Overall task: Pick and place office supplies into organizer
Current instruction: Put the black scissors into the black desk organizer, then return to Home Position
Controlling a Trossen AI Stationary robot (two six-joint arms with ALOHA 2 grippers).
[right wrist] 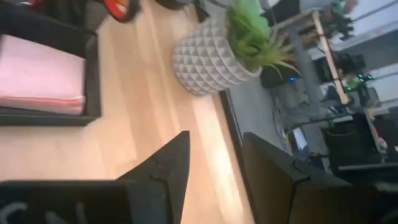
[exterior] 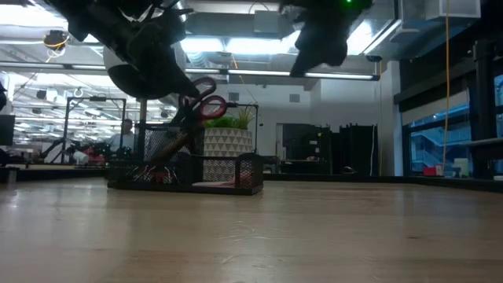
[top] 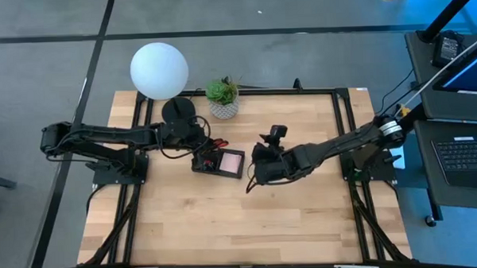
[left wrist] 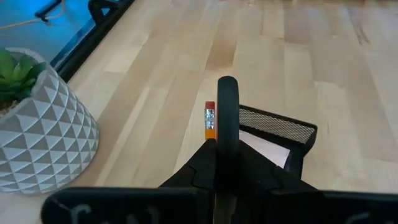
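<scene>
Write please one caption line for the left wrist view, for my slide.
Left tool holds red-handled scissors above the black mesh organizer, with the potted plant beside.

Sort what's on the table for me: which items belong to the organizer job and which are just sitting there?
Part of the job:
- black mesh desk organizer
- pink square sticky-note pad, lying in the organizer
- red-handled scissors, pinched in the left claw
- orange pencil with red eraser, standing in the organizer

Just lying about:
- green plant in a white patterned pot
- white globe lamp
</scene>
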